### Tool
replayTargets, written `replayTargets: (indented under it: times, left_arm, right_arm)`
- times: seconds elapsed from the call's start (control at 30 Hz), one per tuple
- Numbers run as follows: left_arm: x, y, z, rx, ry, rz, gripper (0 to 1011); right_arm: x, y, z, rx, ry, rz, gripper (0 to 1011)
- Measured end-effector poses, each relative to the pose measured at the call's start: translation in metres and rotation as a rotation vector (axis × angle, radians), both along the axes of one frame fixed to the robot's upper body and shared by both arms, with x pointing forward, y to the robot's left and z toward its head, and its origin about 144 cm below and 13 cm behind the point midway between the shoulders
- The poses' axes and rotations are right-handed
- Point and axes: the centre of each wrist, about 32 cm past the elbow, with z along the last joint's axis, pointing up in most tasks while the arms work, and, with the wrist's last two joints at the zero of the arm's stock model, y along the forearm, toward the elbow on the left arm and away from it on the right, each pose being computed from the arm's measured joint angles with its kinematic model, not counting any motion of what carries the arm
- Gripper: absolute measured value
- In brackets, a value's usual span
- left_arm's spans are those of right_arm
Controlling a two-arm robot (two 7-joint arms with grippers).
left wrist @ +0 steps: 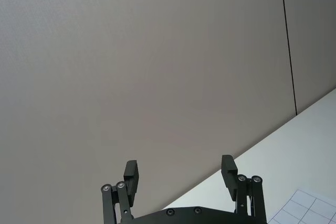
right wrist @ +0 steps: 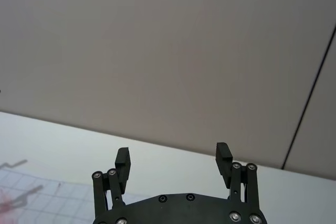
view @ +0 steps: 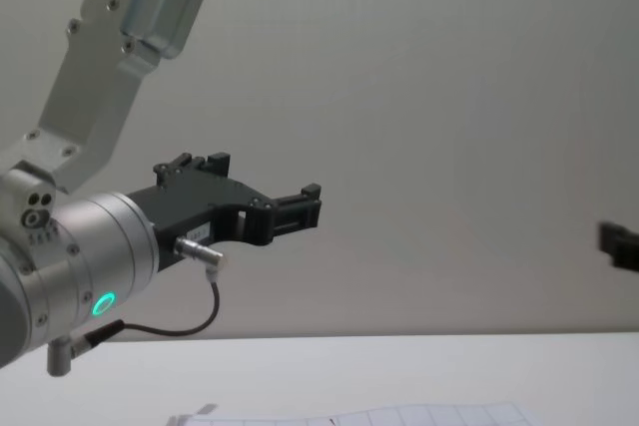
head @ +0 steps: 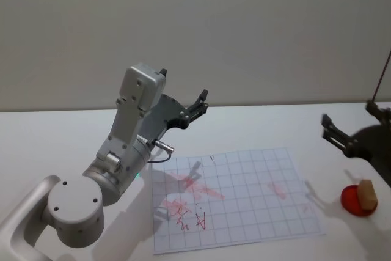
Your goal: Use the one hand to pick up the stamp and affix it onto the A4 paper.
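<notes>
I'm holding my right hand (head: 330,131) up off the tabletop (head: 55,132), out near the right edge. Its fingers are spread wide and gripping nothing. I'm taking this one to be doing the stamping, because the stamp (head: 366,192) is sitting just below it and a little nearer me, on a round red pad (head: 351,202). Being open and high is making sense here, since it's leaving room to drop over the block.

My left hand (head: 197,106) is hanging in the air over the far left corner of the paper (head: 250,172). It's open and empty too, aiming at the wall, out of the way. The paper is lying flat between the two arms, its long side running left to right and slightly skewed, with red prints showing on it.

The stamp is looking like a short pale block leaning on the pad. Its long axis is probably running away from me, though I can't be sure this close to the edge of view.
</notes>
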Motion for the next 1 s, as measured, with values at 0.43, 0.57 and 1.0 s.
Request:
replayTargets:
  times: [0.43,0.57,1.0]
  left_arm:
    - [0.0,0.0,0.0,0.0,0.0,0.0,1001]
    - [0.0,0.0,0.0,0.0,0.0,0.0,1001]
    - [0.0,0.0,0.0,0.0,0.0,0.0,1001]
  right_arm:
    - [-0.025,-0.031,-0.009,-0.057,0.125,-0.071,1001]
    - [-0.028,-0.034,-0.012,-0.063,0.163,-0.08,1001]
    - [-0.036,-0.041,-0.029,-0.062,0.284,-0.117,1001]
